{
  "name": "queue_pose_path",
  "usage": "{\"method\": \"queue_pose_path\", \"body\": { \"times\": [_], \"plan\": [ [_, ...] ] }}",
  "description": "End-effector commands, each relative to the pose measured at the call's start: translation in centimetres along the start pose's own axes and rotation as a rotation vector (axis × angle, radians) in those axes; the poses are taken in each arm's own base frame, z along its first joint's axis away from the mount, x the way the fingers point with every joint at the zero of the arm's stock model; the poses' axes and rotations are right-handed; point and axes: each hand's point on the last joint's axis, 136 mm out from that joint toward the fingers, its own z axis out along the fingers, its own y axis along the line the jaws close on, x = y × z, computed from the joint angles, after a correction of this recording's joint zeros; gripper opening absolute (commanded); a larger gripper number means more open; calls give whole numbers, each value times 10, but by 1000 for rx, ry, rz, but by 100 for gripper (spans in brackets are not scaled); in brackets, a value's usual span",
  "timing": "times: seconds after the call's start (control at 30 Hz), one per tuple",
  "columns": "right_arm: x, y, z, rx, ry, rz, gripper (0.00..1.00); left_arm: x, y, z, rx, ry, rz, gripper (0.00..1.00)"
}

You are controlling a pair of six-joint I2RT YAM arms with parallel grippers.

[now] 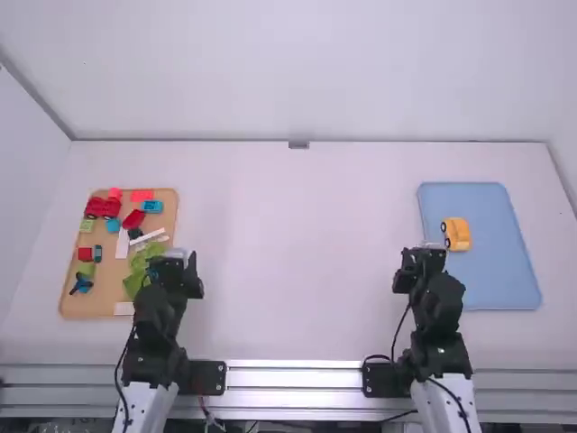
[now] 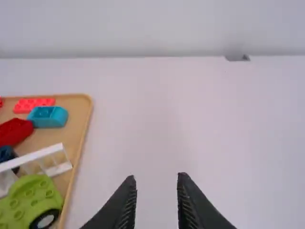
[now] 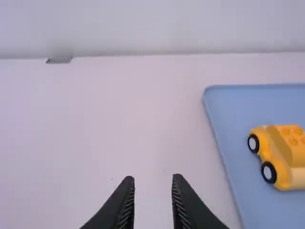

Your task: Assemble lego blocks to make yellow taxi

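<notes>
We see a yellow plastic taxi [image 3: 282, 160] on a blue plastic tray [image 3: 228, 112], apparently complete, nothing left to add; black left gripper [image 2: 157, 178] and right gripper [image 3: 153, 178] gape, empty.

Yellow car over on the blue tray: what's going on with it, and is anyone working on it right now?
Nothing is being handled at this moment. The left end effector and the right end effector are both open and empty above the white table. The yellow car, which looks put together, sits on its wheels in the blue tray. Other coloured blocks lie in the tan tray.
</notes>
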Motion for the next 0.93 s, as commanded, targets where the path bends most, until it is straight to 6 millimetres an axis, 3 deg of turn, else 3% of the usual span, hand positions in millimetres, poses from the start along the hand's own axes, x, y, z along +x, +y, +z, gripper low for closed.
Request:
{"method": "queue_pose_path", "body": {
  "times": [0.0, 0.13, 0.37, 0.9],
  "plan": [
    [11, -1, 0, 5, -3, 6, 16, -5, 1, -2, -5, -33, 0, 18],
    [28, -1, 2, 5, -3, 6, 10, -16, 1, -6, -5, -86, 0, 13],
    [6, -1, -6, 5, -107, 4, 0, -26, 1, -10, -5, -133, 0, 4],
    [-26, -1, -20, 6, -258, 1, 0, -26, 1, -10, -5, -133, 0, 0]
  ]
}}
